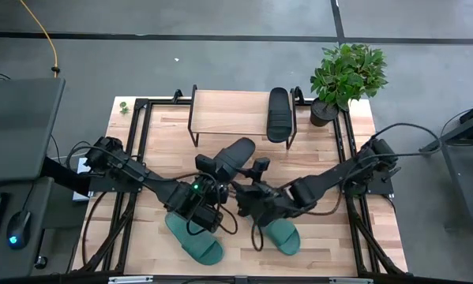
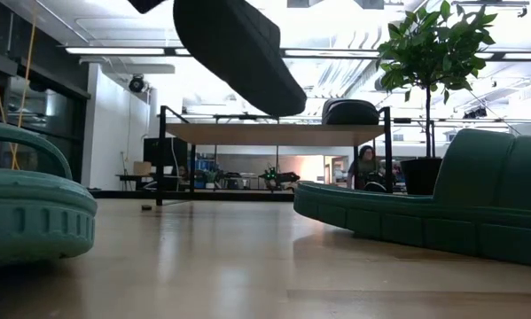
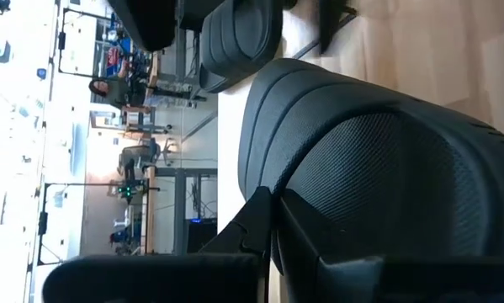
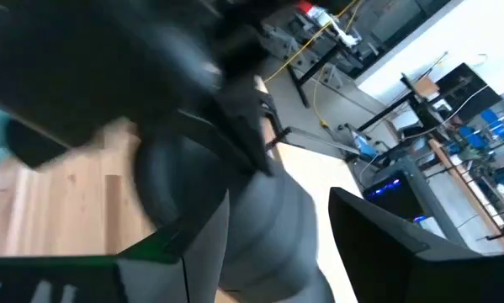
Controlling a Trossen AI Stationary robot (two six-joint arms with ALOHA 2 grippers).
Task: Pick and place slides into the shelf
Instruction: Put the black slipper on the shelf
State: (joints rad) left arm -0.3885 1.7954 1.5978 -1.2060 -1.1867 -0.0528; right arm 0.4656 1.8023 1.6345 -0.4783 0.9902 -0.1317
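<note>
We see the table (image 1: 362, 237) from above, w/ the shelf (image 1: 228, 110) at its far edge and a plant (image 1: 345, 75) at the far right corner. Both arms reach in to the middle of the table.

One black slide (image 1: 279, 114) lies on the shelf top, toward its right end; low view shows it (image 2: 351, 112) sitting on the board, plant just beside it to the right.

The 2nd black slide (image 1: 234, 154) is off the table, in front of the shelf, near centre. In the low view it (image 2: 238, 53) hangs in the air, tilted, above the shelf's level. The left gripper (image 1: 211, 167) is clamped on it at its near end; left wrist view shows the dark fingers (image 3: 260, 223) pressed against the textured strap (image 3: 378, 168).

Two teal slides lie on the table near the front: one (image 1: 193, 239) under the left arm, the other (image 1: 282, 233) under the right arm. They're apart from each other.

The right gripper (image 1: 256, 175) sits just right of the held slide, v. close to the left gripper. Its fingers: part open; right wrist view is mostly filled by dark blurred shapes
</note>
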